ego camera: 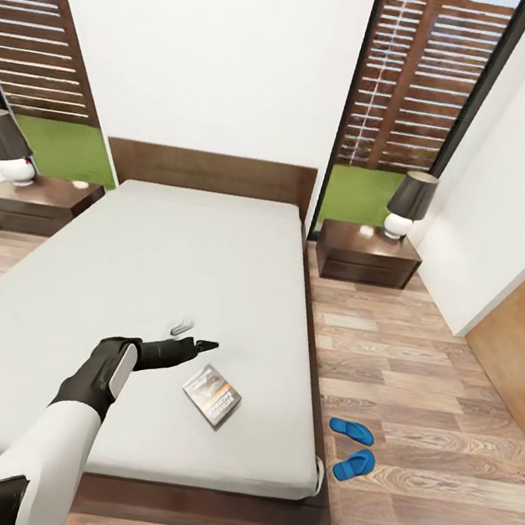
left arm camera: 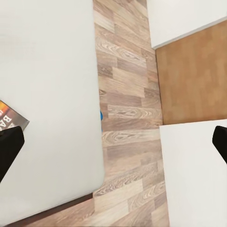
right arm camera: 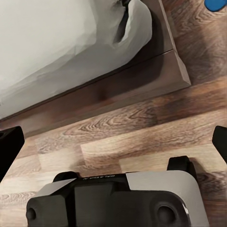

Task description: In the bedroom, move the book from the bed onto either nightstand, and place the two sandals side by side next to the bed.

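Head view shows the left end effector (ego camera: 185, 337), fingers spread and empty, reaching over the bed (ego camera: 122, 291) just beside the book (ego camera: 212, 394). The left arm holds still by the book; next, the right arm reaches out toward the sandals. Both sandals (ego camera: 352, 430) wait on the floor (ego camera: 415, 371).

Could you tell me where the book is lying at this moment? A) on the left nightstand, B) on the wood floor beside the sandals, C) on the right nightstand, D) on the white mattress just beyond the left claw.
D: the book lies flat on the bed, just beyond the left claw, which is open and not holding it.
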Robot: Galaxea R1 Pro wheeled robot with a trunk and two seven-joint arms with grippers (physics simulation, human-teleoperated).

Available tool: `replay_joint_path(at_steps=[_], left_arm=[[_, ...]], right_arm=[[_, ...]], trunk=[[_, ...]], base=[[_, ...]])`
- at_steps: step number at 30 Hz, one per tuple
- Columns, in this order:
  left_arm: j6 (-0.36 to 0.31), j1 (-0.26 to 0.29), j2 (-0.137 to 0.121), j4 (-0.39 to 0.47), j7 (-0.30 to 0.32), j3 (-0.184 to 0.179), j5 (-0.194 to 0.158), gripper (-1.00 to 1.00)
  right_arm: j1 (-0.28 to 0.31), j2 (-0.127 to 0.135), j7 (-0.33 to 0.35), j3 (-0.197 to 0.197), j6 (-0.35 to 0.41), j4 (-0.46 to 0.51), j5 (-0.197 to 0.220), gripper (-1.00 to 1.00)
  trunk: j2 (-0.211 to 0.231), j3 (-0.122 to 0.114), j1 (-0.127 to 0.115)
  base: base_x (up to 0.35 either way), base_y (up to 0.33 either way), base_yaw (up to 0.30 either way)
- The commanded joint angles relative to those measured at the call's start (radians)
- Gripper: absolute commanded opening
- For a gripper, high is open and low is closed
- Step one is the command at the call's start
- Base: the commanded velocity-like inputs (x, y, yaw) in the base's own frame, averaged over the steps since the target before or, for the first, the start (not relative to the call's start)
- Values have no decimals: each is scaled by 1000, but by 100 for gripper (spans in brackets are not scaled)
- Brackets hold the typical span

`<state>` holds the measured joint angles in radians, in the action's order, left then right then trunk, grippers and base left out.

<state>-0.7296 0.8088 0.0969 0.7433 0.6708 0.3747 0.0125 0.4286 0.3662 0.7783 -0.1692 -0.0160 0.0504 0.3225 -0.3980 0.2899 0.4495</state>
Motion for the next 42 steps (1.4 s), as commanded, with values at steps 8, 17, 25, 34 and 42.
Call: replay_joint_path(at_steps=[8,17,25,34,42], left_arm=[[-8,1,1,1,4,6,1,100],[-9,1,1,1,4,6,1,100],[-9,1,1,1,4,6,1,100],[-9,1,3,0,4,6,1,100],[-8,1,3,0,4,6,1,100]], right_arm=[[2,136,30,-12,107,6,-3,100],[4,193,33,-31,577,346,34,100],[4,195,32,-36,644,460,218,100],[4,193,25,-37,669,506,276,100],[4,193,17,-38,653,507,275,100]], trunk=[[-2,14,0],[-2,29,0],[-2,41,0],[-2,55,0],[-2,68,0]], base=[[0,0,0],[0,0,0],[0,0,0],[0,0,0],[0,0,0]])
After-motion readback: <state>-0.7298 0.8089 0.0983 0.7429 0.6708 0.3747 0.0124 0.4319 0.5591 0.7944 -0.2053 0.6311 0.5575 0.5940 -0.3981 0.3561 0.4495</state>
